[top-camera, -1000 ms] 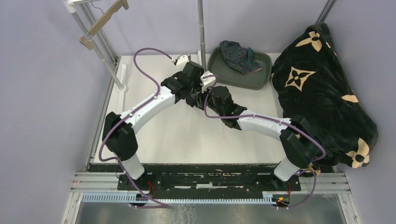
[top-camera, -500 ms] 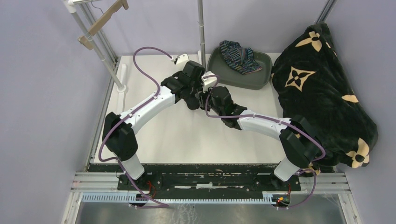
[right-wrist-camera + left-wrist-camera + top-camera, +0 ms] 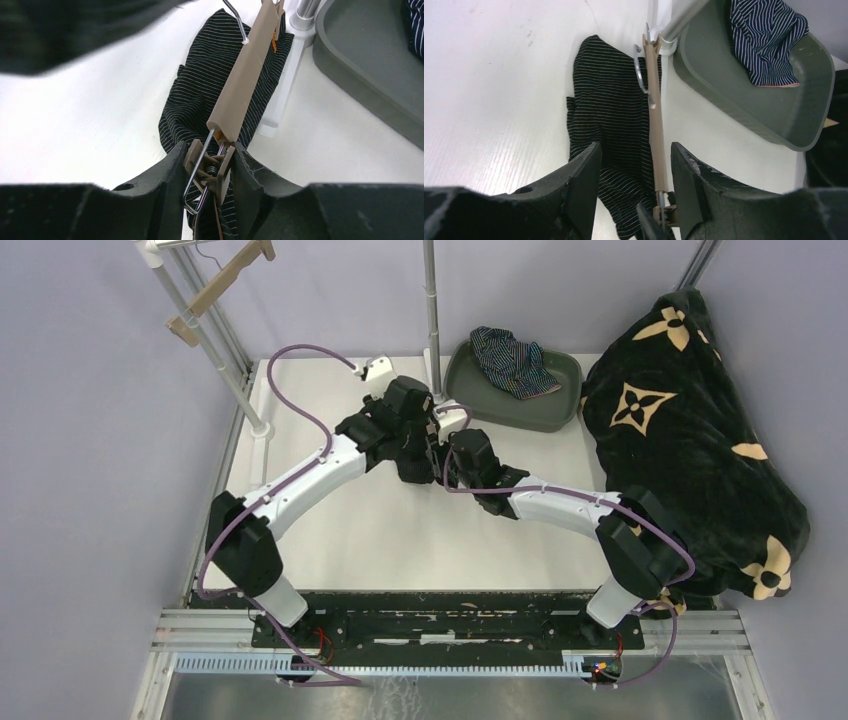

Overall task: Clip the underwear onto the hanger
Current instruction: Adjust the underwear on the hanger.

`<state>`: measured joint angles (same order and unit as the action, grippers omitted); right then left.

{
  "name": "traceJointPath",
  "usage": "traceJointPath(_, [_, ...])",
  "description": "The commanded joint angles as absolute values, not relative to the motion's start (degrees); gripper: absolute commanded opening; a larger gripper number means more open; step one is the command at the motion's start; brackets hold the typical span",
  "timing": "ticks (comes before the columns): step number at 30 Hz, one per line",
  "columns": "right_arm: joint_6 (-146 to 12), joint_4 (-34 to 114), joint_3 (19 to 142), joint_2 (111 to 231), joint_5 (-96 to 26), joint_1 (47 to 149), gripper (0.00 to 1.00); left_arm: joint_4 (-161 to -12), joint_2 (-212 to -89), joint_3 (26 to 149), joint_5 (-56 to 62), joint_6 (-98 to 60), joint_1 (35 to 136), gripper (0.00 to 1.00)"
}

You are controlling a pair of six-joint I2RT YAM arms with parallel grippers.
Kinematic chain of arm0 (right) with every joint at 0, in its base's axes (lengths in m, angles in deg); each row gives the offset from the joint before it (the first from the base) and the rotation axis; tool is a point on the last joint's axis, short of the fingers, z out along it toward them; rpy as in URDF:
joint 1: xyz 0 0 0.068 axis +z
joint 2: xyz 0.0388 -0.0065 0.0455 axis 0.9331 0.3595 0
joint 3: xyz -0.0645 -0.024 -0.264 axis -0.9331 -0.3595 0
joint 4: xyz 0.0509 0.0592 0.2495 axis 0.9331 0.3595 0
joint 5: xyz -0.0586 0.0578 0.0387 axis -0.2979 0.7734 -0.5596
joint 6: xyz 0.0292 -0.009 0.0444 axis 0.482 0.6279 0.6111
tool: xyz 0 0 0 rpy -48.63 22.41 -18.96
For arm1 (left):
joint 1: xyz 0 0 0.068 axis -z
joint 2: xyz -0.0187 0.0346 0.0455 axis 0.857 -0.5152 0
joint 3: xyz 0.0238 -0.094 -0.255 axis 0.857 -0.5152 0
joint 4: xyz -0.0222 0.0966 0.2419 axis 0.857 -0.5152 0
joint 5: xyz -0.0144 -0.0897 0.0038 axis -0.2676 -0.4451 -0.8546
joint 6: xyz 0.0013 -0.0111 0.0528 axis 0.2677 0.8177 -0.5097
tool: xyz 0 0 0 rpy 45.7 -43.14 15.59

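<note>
Two arms met near the middle of the worktop's (image 3: 400, 540) far edge, over the black pinstriped underwear (image 3: 609, 110) that was held up off the worktop with the tan clip hanger (image 3: 655, 115) along its right side, the wire hook (image 3: 640, 75) sticking up clear of the cloth. The right jaws were clenched on the near clip (image 3: 210, 167), pads pressing its two wings together; this looked like a squeeze to spread the clip's mouth so the waistband could be fed in, though whether any fabric sat inside the mouth could not be told. The left jaws stood released, parted wide above the hanger bar and the garment and touching neither, probably placed to tuck or steady the cloth while the other arm worked the spring. The far clip (image 3: 275, 10) lay over the garment's far edge, just beside the base of the metal pole (image 3: 305, 12); its hold on the cloth could not be made out either. The navy striped underwear (image 3: 764, 35) sat untouched in the grey tray (image 3: 530, 420) toward the far right corner, so that piece seemed left for later. A black blanket with tan flowers (image 3: 690, 430) was heaped past the right edge, and a bare wooden hanger (image 3: 225, 285) hung on the rack beyond the far left corner.
</note>
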<state>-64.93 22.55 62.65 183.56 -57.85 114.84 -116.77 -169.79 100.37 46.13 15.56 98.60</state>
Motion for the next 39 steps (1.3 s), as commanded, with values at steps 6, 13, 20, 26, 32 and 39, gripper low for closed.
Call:
traceJointPath(6, [-53.6, 23.9, 62.8, 181.5, -51.6, 108.4, 0.32, -97.0, -154.1, 81.0, 51.5, 12.9, 98.8, 0.59])
traceJointPath(13, [-41.9, 24.3, 60.7, 181.0, -41.4, 101.8, 0.32, -79.9, -144.8, 63.9, 44.4, 8.8, 98.8, 0.61])
traceJointPath(20, [-35.9, 24.4, 56.3, 179.8, -40.7, 100.7, 0.33, -75.9, -147.5, 61.9, 38.5, 6.4, 98.8, 0.62])
traceJointPath(26, [-32.7, 21.6, 54.0, 181.8, -39.3, 100.7, 0.33, -68.8, -152.1, 57.9, 27.8, 6.1, 99.0, 0.66])
traceJointPath(32, [-29.4, 17.9, 52.8, 184.0, -38.7, 100.7, 0.33, -59.0, -151.5, 48.3, 24.6, 10.1, 99.9, 0.73])
traceJointPath(39, [-25.1, 14.1, 52.7, 186.2, -37.3, 100.7, 0.33, -51.8, -151.1, 43.8, 21.5, 7.0, 101.5, 0.74])
